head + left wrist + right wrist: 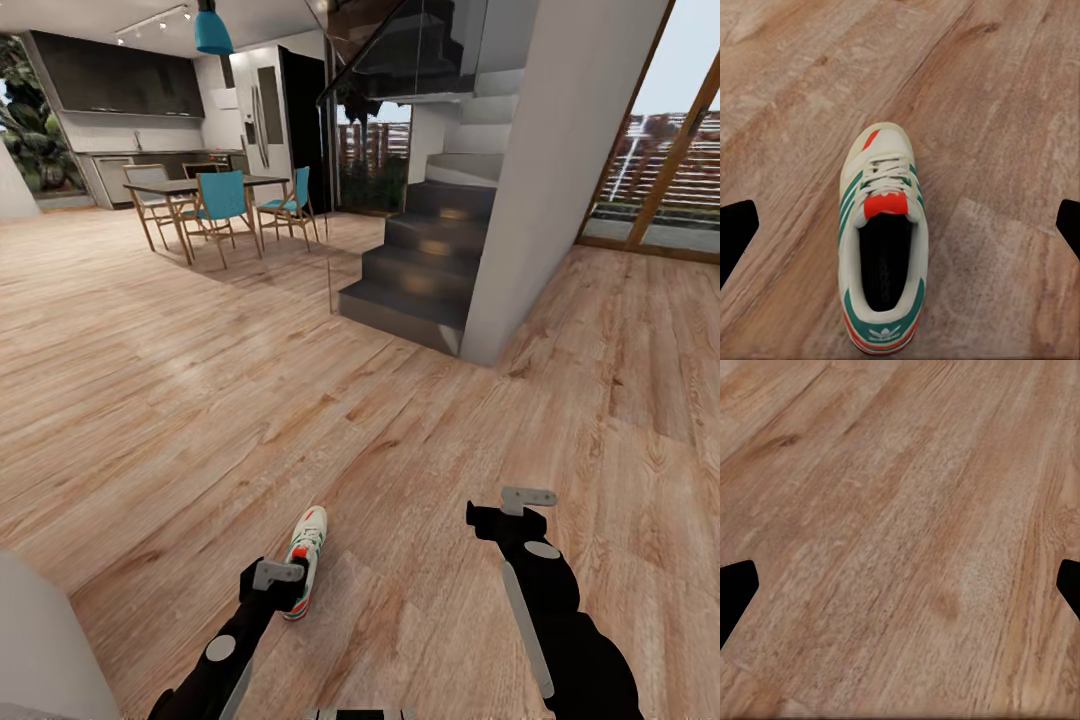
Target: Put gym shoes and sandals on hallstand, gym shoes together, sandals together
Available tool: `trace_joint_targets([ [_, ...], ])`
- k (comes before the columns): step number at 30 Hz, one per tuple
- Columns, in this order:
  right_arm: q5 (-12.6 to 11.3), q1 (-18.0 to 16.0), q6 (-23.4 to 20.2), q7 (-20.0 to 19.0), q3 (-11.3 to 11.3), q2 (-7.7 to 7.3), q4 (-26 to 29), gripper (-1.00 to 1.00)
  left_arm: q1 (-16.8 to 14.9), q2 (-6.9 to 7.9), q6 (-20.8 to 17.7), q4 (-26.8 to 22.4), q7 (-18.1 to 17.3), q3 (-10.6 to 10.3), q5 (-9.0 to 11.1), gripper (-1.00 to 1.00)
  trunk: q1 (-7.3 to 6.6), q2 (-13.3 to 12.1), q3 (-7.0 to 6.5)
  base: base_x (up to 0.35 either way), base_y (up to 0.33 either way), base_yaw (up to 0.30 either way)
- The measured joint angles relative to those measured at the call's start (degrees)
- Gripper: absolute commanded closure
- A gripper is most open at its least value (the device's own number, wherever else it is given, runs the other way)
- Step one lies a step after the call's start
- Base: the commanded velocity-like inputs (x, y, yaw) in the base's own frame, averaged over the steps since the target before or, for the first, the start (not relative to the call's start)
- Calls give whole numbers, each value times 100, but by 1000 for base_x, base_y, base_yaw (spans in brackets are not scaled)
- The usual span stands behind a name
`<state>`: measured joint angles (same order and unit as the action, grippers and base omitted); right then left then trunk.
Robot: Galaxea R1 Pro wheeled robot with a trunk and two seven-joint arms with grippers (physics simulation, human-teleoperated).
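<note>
With its jaws wide open, the left gripper (900,225) hangs above one gym shoe (883,247) on the corridor floor (150,400) (right gripper (900,585) also open), so an off-centre descent could push the shoe away.

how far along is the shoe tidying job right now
Nothing looks done yet. One gym shoe lies on the corridor floor, upright, between the open fingers of the left gripper, which hangs above it. The right gripper is open over bare planks. Grasping this shoe and all placing remain.
</note>
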<state>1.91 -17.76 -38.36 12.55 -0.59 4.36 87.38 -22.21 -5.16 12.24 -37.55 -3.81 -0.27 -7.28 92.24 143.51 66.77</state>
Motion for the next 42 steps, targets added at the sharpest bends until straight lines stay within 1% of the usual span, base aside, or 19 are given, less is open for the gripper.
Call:
trace_joint_targets([
  [13, 0, 1, 2, 0, 8, 0, 0, -100, 8, 0, 4, -16, -8, 6, -4, -100, 33, 17, 374, 0, 0, 0],
  [22, 1, 3, 2, 0, 9, 0, 1, -100, 9, 0, 114, -31, -3, 17, -4, -100, 57, 30, 605, 0, 0, 0],
  [32, 0, 3, 2, 0, 9, 0, 1, -100, -3, 0, 131, -60, 0, 4, -4, -100, 82, 43, 911, 0, 0, 0],
  [36, 1, 3, 2, 0, 9, 0, 0, -100, -43, 0, 226, -59, 0, 4, -4, -100, 93, 48, 1035, 0, 0, 0],
  [42, 1, 3, 2, 0, 10, 0, 0, -100, -204, 2, 281, -9, -1, 37, 0, -100, 92, 49, 1060, 0, 0, 0],
])
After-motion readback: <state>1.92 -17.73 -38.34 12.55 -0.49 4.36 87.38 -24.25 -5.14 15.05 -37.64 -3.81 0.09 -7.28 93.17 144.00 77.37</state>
